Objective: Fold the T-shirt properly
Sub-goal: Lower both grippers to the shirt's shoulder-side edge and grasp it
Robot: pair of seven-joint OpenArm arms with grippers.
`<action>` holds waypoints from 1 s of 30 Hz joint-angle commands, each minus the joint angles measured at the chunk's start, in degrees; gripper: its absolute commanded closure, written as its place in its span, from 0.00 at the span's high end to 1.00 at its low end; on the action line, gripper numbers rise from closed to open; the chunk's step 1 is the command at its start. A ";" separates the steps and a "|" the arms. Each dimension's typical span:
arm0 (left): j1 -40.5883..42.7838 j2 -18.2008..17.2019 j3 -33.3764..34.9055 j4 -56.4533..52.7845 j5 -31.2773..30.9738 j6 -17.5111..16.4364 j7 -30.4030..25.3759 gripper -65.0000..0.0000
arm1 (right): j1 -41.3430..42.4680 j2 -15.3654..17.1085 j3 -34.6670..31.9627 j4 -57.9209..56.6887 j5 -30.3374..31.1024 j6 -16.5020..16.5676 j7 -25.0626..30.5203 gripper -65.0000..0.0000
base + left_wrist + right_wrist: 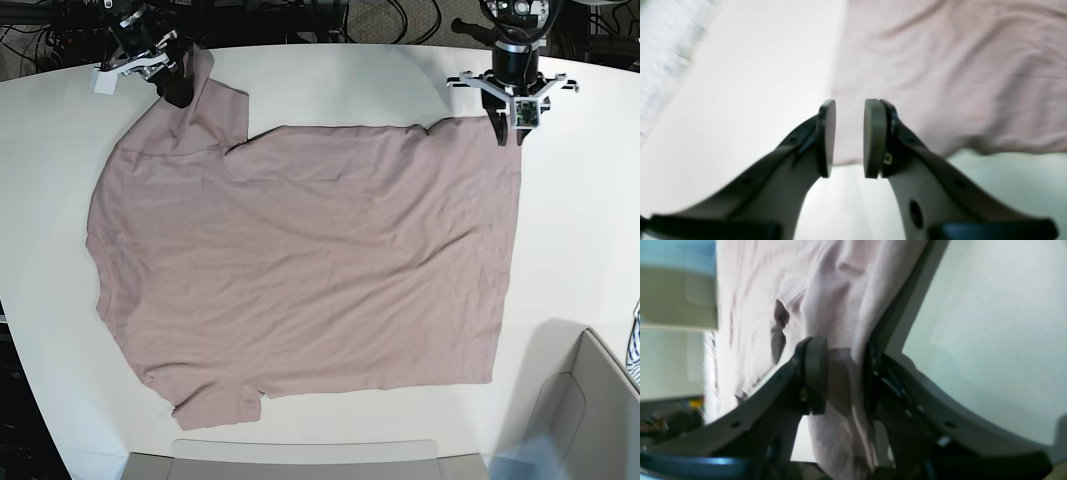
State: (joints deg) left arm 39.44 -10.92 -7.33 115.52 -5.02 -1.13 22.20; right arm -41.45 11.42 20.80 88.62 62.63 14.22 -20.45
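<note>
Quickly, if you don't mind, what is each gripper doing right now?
Left gripper: open, empty, poised at the T-shirt's edge.
Right gripper: part open around a bunched fold of the T-shirt.

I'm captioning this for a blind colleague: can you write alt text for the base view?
A mauve-pink T-shirt lies spread flat on a white table. The right gripper is part open around a sleeve at the top left corner, and the left gripper hangs open over the shirt's top right corner.
</note>
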 commanded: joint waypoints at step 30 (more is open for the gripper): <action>-12.41 -9.70 -11.52 -23.44 -37.49 -8.94 18.99 0.37 | -0.61 2.87 0.26 0.04 -2.72 -2.39 -1.49 0.27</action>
State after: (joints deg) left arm 26.55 -20.12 -18.79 91.74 -42.33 -10.44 40.10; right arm -41.39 13.78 20.84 88.71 61.71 14.22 -20.58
